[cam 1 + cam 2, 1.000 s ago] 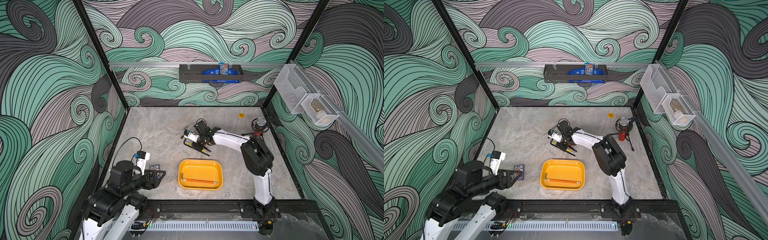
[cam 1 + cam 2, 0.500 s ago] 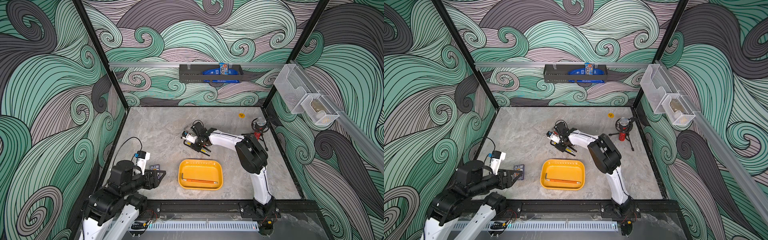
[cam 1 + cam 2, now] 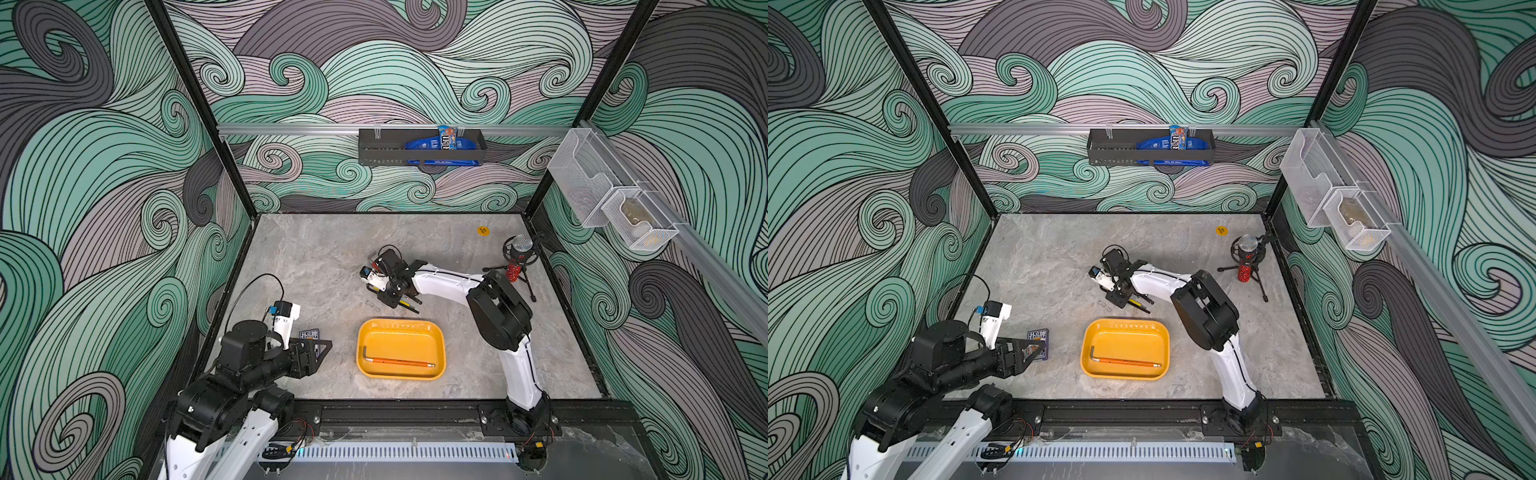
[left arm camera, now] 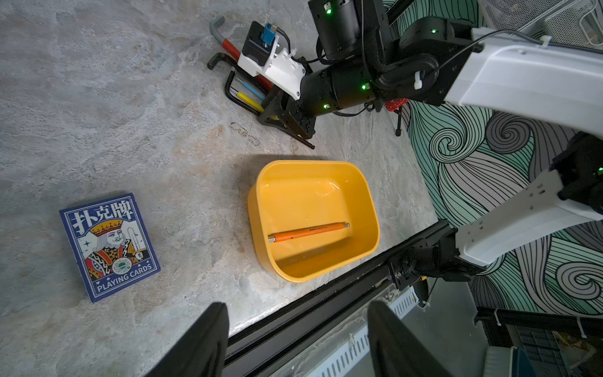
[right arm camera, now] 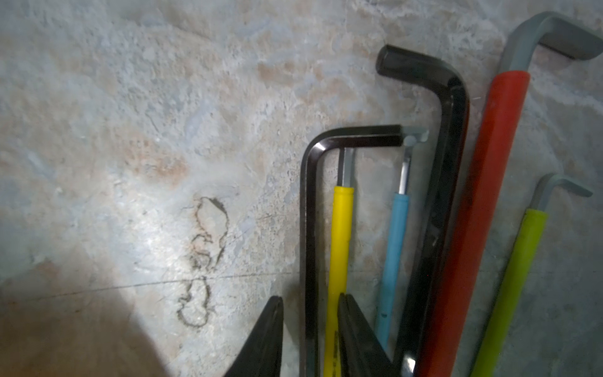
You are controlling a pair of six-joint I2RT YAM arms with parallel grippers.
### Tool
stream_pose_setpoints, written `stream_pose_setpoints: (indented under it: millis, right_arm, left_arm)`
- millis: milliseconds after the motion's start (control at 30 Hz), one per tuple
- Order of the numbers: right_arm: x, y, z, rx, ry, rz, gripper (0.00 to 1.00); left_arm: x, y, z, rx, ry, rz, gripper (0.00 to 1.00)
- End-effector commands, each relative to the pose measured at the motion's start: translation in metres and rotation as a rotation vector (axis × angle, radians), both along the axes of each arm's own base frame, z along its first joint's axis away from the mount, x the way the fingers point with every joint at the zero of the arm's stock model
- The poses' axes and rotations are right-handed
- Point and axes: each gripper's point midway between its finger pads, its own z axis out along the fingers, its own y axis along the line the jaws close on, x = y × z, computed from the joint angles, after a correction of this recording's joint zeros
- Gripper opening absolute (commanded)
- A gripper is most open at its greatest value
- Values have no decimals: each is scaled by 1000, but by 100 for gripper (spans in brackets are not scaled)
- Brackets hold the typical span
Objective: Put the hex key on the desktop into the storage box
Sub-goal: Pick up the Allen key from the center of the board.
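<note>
Grey marbled desktop [image 3: 311, 257], black rails round it, swirl-patterned walls on three sides. We note the right claw [image 5: 310, 297] down low over a cluster of hex keys lying on the stone, on the far side of the yellow storage box [image 3: 399, 323]. Its jaws stand only narrowly apart, straddling the long shaft of the thin black hex key [image 5: 308, 228]. One fingertip [image 5: 352, 326] overlaps the yellow-sleeved key [image 5: 341, 244] beside it. We see a sliver of stone between the other finger and the black shaft, so no firm grip shows. Blue-sleeved key [image 5: 393, 254], thick black key [image 5: 447, 163], red-sleeved key [image 5: 483, 196] and lime-sleeved key [image 5: 515, 277] lie alongside, outside the jaws. One orange-sleeved hex key [image 3: 395, 361] lies flat in the box. Left claw [image 4: 296, 303] hangs wide open and empty near the front rail, with a playing-card pack [image 4: 109, 246] on the stone close by.
</note>
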Motion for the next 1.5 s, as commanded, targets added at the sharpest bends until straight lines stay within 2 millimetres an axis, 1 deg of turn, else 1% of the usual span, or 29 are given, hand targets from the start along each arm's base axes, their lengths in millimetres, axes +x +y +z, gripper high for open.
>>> stream_pose_setpoints:
  millis: [0, 133, 200, 300, 367, 467, 567, 633, 733, 800, 933, 1067, 1267, 1467]
  right_arm:
    - [-5, -6, -3, -45, 17, -13, 35]
    - [0, 2, 21, -20, -36, 3, 36]
    - [-2, 6, 29, -9, -48, 14, 36]
    - [-9, 7, 33, 6, -38, 23, 33]
    - [-14, 4, 29, 5, -21, 19, 32]
    - [-20, -1, 18, -11, 8, 10, 31]
    - [-21, -6, 6, -32, 33, -3, 30]
    - [-17, -10, -1, -40, 43, -20, 30]
    - [-12, -12, -6, -49, 46, -26, 30]
    - [-12, -10, -8, -48, 56, -17, 30]
    - [-16, -7, -11, -54, 83, -11, 26]
    - [-20, -10, -14, -80, 80, -13, 26]
    - [-21, -19, -24, -156, 111, -41, 27]
    - [-26, -20, -36, -191, 161, -60, 27]
  left_arm:
    - [3, -4, 10, -6, -35, -22, 70]
    - [3, -4, 11, -6, -35, -24, 70]
    - [3, -3, 10, -5, -33, -23, 70]
    - [3, -3, 9, -6, -34, -21, 70]
    - [3, -4, 9, -6, -34, -22, 70]
    - [4, -4, 9, -7, -35, -21, 70]
    - [4, -4, 9, -9, -32, -21, 70]
    - [4, -4, 9, -10, -32, -22, 70]
    - [4, -4, 10, -10, -33, -23, 70]
    - [4, -5, 11, -11, -34, -22, 70]
    - [4, -4, 11, -10, -33, -21, 70]
    - [4, -4, 9, -11, -31, -20, 70]
    - [6, -6, 9, -15, -30, -22, 70]
    - [6, -6, 9, -14, -26, -25, 70]
